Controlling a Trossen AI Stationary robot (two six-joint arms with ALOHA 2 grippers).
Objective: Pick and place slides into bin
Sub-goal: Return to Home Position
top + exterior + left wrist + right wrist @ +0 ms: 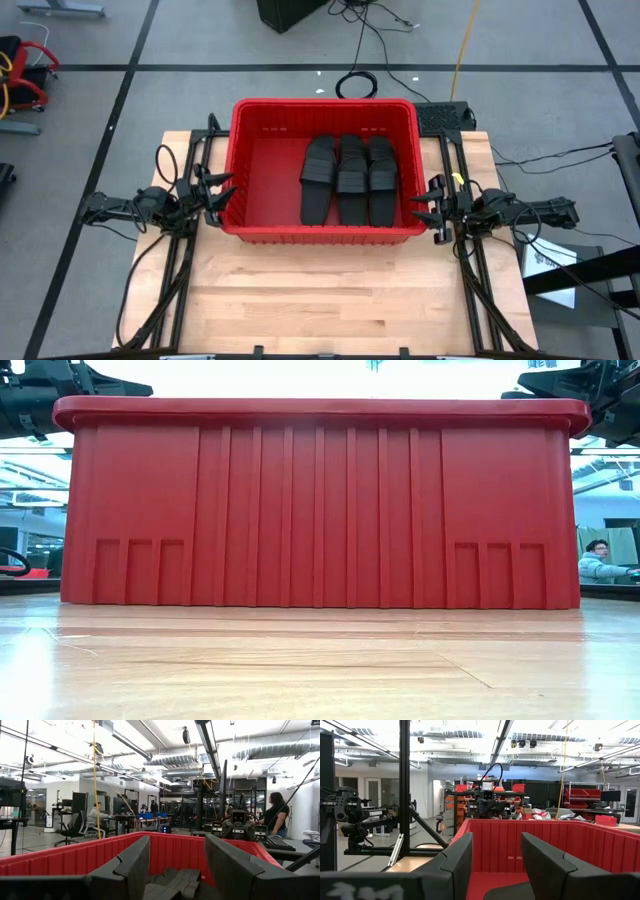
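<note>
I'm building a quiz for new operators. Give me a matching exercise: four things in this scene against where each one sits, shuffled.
1. slides
2. bin
3. left pincer
4. right pincer

A. open, outside the bin's right wall
B. on the wooden table
C. lying inside the bin
D. open, outside the bin's left wall

Pairs: 1-C, 2-B, 3-D, 4-A

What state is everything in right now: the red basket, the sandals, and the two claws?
Bin: upright on the table, holding the slides.
Slides: lying in the bin, side by side, toward its right half.
Left gripper: open, empty, just outside the bin's left wall.
Right gripper: open, empty, just outside the bin's right wall.
</note>
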